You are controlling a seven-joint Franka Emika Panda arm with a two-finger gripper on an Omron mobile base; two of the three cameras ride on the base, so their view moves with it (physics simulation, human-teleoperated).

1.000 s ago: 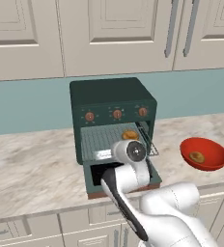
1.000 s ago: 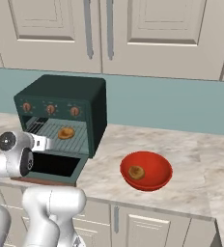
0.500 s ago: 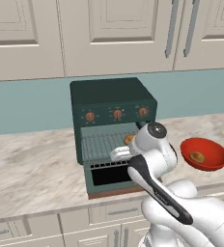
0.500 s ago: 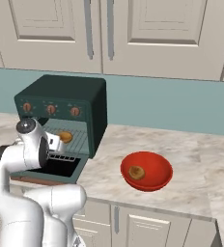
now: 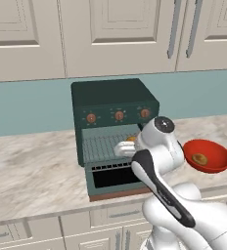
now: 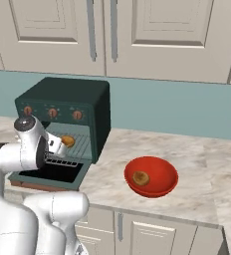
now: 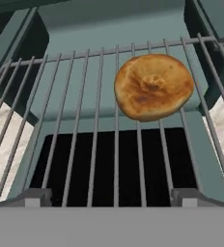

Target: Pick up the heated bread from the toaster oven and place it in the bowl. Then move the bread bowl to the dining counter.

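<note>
Marble counter (image 5: 32, 171), toaster oven (image 5: 113, 105) door down for access; bread (image 7: 153, 87) on rack (image 7: 85, 125) at one o'clock; fingers' spread unclear; bowl (image 6: 152, 187) waiting.

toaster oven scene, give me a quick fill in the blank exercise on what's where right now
1. The round bread lies on the pulled-out wire ____ of the toaster oven.
2. The oven's door is ____.
3. The bowl on the counter is colored ____.
4. The oven's front panel carries ____ orange knobs.

Missing words: rack; open; red; three
</note>
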